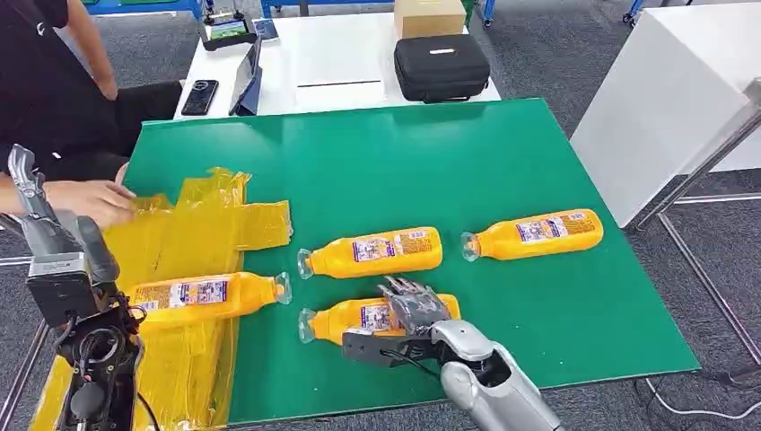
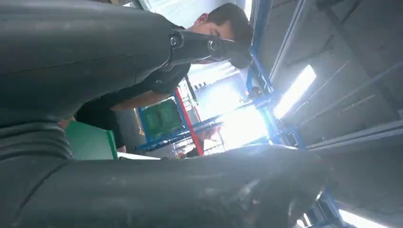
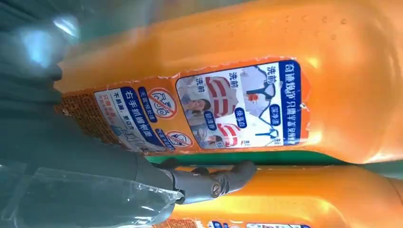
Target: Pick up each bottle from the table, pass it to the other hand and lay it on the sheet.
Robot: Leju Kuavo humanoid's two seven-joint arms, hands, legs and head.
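Several orange bottles with blue labels lie on their sides on the green table (image 1: 538, 341). One bottle (image 1: 206, 294) lies on the yellow sheet (image 1: 193, 229) at the left. My right hand (image 1: 413, 305) lies over the nearest bottle (image 1: 345, 321), which rests on the table, and its fingers reach down the bottle's far side. Up close, that bottle's label (image 3: 237, 107) shows, with a fingertip (image 3: 237, 173) between it and the neighbouring bottle (image 3: 304, 199). The middle bottle (image 1: 372, 251) and the right bottle (image 1: 534, 233) lie free. My left hand (image 1: 25, 184) is raised at the left edge, holding nothing.
A person sits at the far left with a hand (image 1: 90, 202) on the sheet. Behind the green table a white table (image 1: 341, 54) holds a black case (image 1: 441, 67), a phone (image 1: 199, 97) and a cardboard box (image 1: 429, 16). A white cabinet (image 1: 664, 99) stands at the right.
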